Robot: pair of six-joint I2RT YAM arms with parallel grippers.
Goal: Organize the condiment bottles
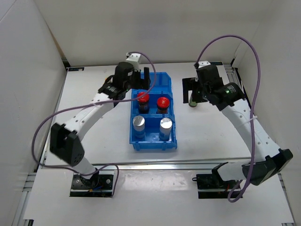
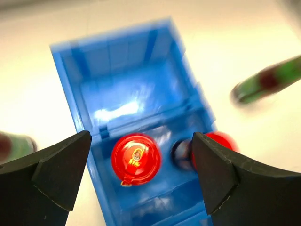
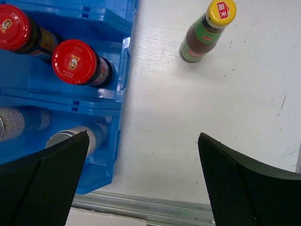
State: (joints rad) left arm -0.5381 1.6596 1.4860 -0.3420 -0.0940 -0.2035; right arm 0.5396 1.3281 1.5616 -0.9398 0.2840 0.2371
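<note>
A blue bin (image 1: 153,139) holds two dark jars with red lids (image 1: 143,98) (image 1: 162,101) in its middle section and two silver-capped shakers (image 1: 138,122) (image 1: 166,125) in its near section. My left gripper (image 1: 141,77) hangs open over the bin's far end. In its blurred wrist view one red-lidded jar (image 2: 135,157) stands free between the fingers, and the other (image 2: 221,140) is half hidden. A slim bottle with a yellow cap (image 3: 207,30) stands on the table right of the bin, under my open, empty right gripper (image 1: 193,92).
The bin's far section (image 2: 127,89) holds nothing. A blurred green-brown bottle (image 2: 268,80) shows right of the bin and another (image 2: 16,146) left of it. A metal rail (image 3: 155,209) runs along the table edge. White walls enclose the table.
</note>
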